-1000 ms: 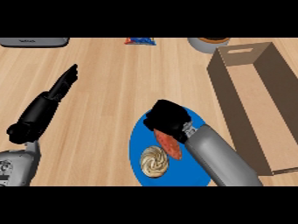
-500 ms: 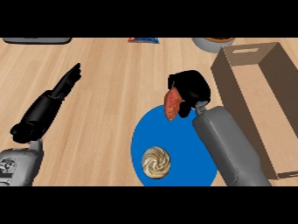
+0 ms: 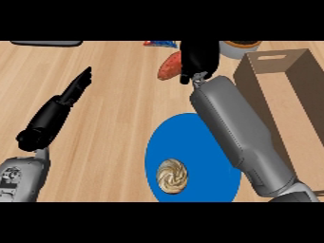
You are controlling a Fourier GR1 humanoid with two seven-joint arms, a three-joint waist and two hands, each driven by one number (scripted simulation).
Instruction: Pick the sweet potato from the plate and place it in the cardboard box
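Observation:
My right hand (image 3: pixel 198 56) is raised above the counter, beyond the plate, with its fingers curled round the reddish-brown sweet potato (image 3: pixel 170 66), which sticks out at the hand's left side. The blue plate (image 3: pixel 189 161) lies below, partly covered by my right forearm, and it holds only a swirled tan pastry (image 3: pixel 173 175). The open cardboard box (image 3: pixel 301 114) stands to the right of the forearm; I see nothing inside it. My left hand (image 3: pixel 55 111) rests at the left with its fingers straight, holding nothing.
A grey appliance with a dark base stands at the back left, mostly out of view. A blue and red packet (image 3: pixel 161 43) and a grey bowl (image 3: pixel 240 48) sit at the back, close to my right hand.
My right hand closed on the sweet potato on the plate, lifted it off and carried it up and away toward the back. The plate keeps only the pastry. The left hand stayed put.

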